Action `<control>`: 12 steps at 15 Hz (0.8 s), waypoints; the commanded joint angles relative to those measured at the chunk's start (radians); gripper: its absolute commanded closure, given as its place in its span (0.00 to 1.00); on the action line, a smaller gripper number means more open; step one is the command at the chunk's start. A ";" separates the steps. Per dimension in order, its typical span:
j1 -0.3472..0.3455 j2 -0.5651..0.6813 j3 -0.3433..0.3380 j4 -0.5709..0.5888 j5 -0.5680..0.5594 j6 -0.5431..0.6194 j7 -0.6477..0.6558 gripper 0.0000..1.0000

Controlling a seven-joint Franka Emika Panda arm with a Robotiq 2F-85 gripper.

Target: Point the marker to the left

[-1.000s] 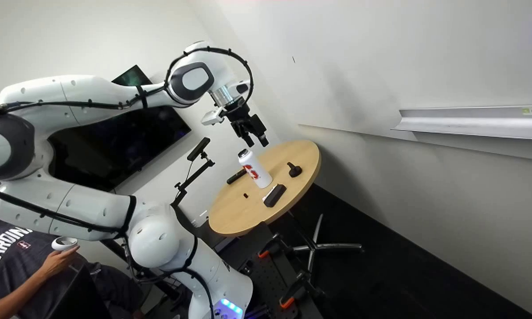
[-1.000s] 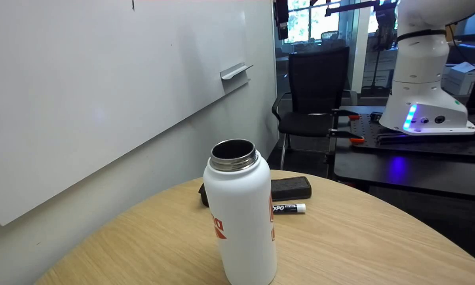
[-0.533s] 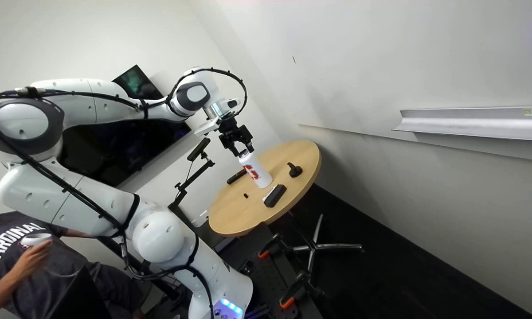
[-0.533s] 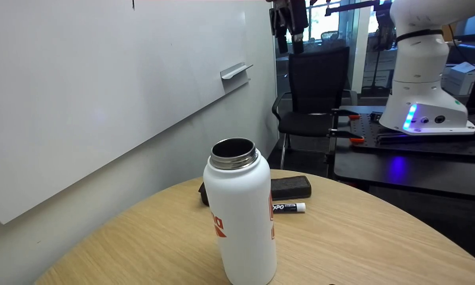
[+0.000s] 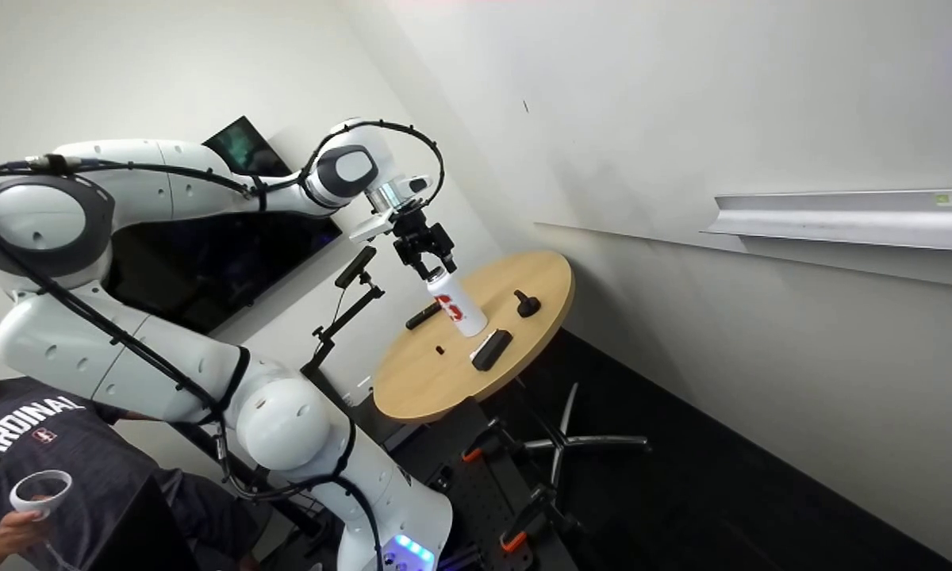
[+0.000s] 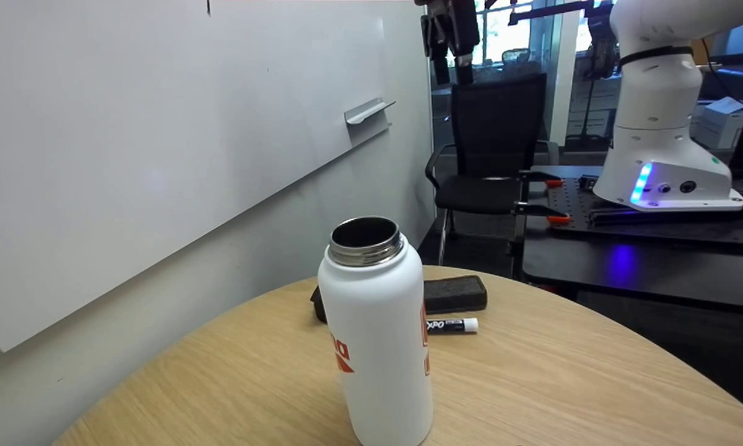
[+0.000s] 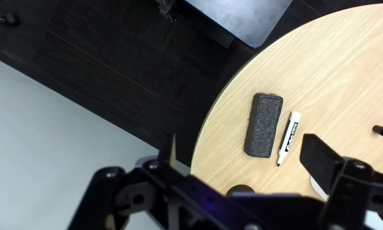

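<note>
On the round table (image 5: 412,388) | uncapped Expo marker (image 7: 288,138) unmoved beside eraser (image 7: 263,126) | gripper (image 5: 438,271) lower than a second ago, jaws wide | likely approaching, turn not made

Daylight is glaring through the window (image 6: 500,37), and a blue light (image 6: 641,183) is glowing on the robot's base (image 6: 669,148). Soft shadows are lying on the whiteboard (image 6: 136,130). In the wrist view, the hand (image 7: 238,150) is looking blurred, the desk (image 7: 338,64) sharp.
</note>
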 commanded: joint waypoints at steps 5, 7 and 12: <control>0.052 0.184 0.158 -0.048 -0.031 0.350 0.232 0.00; 0.065 0.262 0.202 -0.051 -0.069 0.447 0.323 0.00; 0.108 0.443 0.197 -0.029 -0.134 0.561 0.321 0.00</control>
